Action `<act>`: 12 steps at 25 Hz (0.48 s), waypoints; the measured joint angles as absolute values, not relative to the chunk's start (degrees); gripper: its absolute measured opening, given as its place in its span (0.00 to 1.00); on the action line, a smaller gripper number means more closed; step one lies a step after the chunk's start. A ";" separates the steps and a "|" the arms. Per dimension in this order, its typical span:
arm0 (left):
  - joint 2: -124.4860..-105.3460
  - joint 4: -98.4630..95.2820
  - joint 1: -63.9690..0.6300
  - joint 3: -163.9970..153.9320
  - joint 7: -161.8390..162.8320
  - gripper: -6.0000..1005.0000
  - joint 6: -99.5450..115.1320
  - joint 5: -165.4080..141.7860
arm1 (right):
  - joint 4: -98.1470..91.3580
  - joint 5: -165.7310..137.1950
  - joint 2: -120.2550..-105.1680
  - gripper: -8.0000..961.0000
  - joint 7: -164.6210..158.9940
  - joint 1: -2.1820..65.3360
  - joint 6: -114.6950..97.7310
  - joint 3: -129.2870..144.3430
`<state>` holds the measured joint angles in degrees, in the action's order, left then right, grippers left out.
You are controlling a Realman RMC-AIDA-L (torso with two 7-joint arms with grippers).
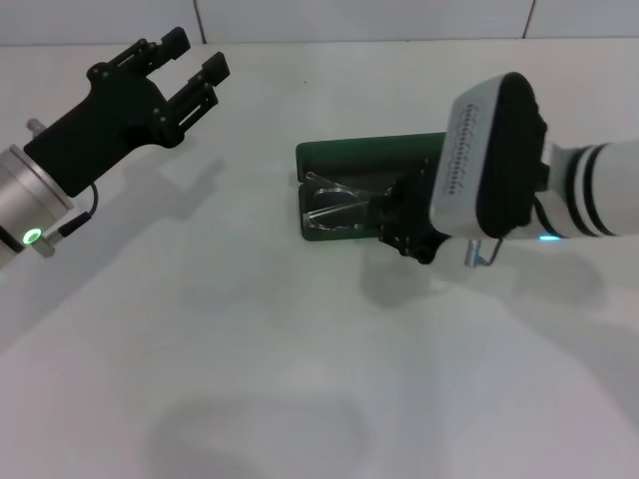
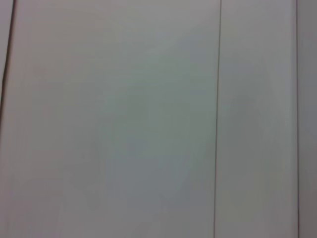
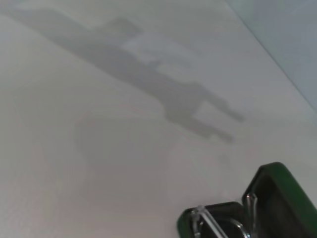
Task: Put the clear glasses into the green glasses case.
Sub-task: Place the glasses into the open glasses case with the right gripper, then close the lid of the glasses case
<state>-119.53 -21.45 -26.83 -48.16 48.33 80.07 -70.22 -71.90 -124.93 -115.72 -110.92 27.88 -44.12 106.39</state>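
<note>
The green glasses case (image 1: 367, 157) lies open at the middle of the white table, its lid standing up on the far side. The clear glasses (image 1: 333, 208) rest in its dark lower tray. My right gripper (image 1: 391, 220) is at the tray's right end, right up against the glasses, and the wrist housing hides most of it. The right wrist view shows a corner of the green glasses case (image 3: 280, 184) with the clear glasses (image 3: 208, 222) inside. My left gripper (image 1: 190, 63) is raised at the far left, open and holding nothing.
The table (image 1: 250, 379) is plain white, with a tiled wall (image 1: 359, 18) behind its far edge. The left wrist view shows only white wall panels (image 2: 124, 119).
</note>
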 joint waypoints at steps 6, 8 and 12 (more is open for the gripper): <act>-119.81 -20.85 -26.54 -47.77 46.78 0.58 80.06 -68.71 | -76.08 -115.34 -115.64 0.26 -102.54 23.05 -56.50 96.46; -119.86 -19.42 -26.75 -47.81 45.14 0.58 80.07 -67.29 | -74.91 -108.35 -115.59 0.26 -97.13 21.70 -60.19 91.38; -119.96 -15.63 -27.44 -47.86 41.68 0.58 80.06 -63.87 | -64.98 -90.21 -115.55 0.26 -82.50 20.51 -68.03 79.58</act>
<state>-119.96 -15.63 -27.44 -47.86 41.68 80.06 -63.87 -64.98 -90.21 -115.55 -82.50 20.51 -68.03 79.58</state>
